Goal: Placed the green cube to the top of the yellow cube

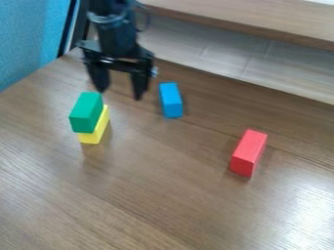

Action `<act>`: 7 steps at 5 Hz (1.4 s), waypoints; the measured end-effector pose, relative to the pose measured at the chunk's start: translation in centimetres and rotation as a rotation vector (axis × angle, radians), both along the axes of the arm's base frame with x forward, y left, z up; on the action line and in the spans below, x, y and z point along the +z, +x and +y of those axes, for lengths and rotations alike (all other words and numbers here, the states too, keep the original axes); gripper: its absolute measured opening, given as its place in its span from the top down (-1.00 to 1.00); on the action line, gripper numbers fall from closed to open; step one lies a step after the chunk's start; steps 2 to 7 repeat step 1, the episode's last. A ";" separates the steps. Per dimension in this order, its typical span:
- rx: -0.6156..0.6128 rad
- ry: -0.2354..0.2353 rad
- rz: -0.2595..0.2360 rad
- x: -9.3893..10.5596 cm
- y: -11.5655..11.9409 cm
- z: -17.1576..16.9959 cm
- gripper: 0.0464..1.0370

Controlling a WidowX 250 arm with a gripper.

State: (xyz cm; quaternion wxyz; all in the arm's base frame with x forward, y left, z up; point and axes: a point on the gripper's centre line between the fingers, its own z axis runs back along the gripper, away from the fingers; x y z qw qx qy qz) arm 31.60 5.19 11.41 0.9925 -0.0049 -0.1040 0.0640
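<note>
My gripper (118,92) hangs over the table's upper left part, its two fingers spread apart with nothing between them. Just below and to the left of it, the green block (86,112) rests on top of the yellow block (96,128). The green block covers much of the yellow one, whose right side and lower end show. The gripper is apart from both blocks.
A blue block (171,100) lies right of the gripper, and a red block (248,153) lies farther right on the wooden table (163,195). A wooden ledge (248,27) runs along the top right, and a blue panel (29,39) stands at upper left.
</note>
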 end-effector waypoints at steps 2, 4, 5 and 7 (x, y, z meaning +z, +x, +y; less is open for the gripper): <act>-0.164 -0.016 -0.001 -0.2 1.2 -3.0 -0.93; -0.164 -0.016 -0.001 -0.2 1.2 -3.0 -0.93; -0.164 -0.016 -0.001 -0.2 1.2 -3.0 -0.93; -0.164 -0.016 -0.001 -0.2 1.2 -3.0 -0.93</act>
